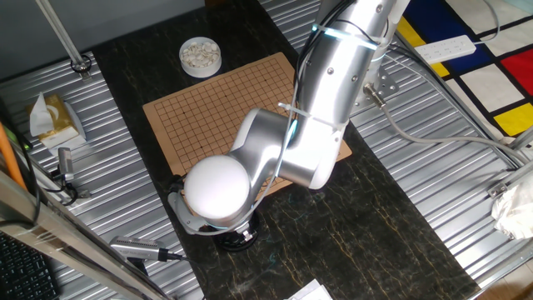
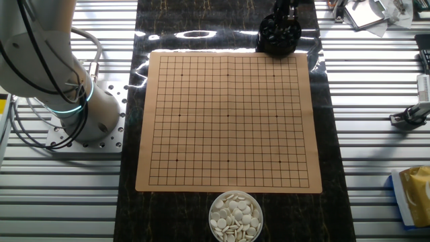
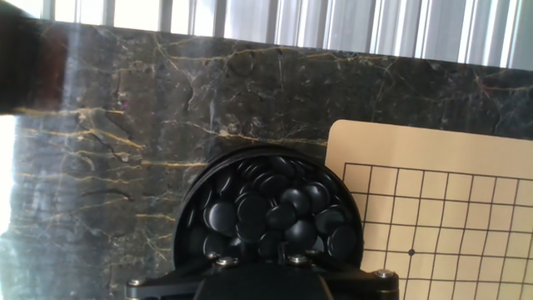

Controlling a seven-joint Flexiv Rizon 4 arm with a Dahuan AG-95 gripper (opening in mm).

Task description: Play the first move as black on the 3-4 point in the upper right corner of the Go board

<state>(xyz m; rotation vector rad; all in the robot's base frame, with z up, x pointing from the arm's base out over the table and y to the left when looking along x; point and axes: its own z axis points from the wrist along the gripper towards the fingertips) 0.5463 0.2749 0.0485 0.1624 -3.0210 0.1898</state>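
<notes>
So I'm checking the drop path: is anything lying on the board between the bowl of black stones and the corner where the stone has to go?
Nothing visible. The board carries no stones, and the bowl of black stones sits just off its edge.

board [image 2: 228, 121] tan, dark grid | stones [image 3: 275, 208] glossy black | tabletop [image 3: 166, 108] dark marble, gold veins

A robotics lab: a silver robot arm [image 1: 321, 100] is bolted to a ribbed aluminium worktop [image 2: 376, 168] laid with a dark marbled mat [image 3: 125, 125], with grey cables [image 1: 433, 137], a white power strip [image 1: 445, 50] and a black keyboard [image 1: 25, 271] nearby.
</notes>
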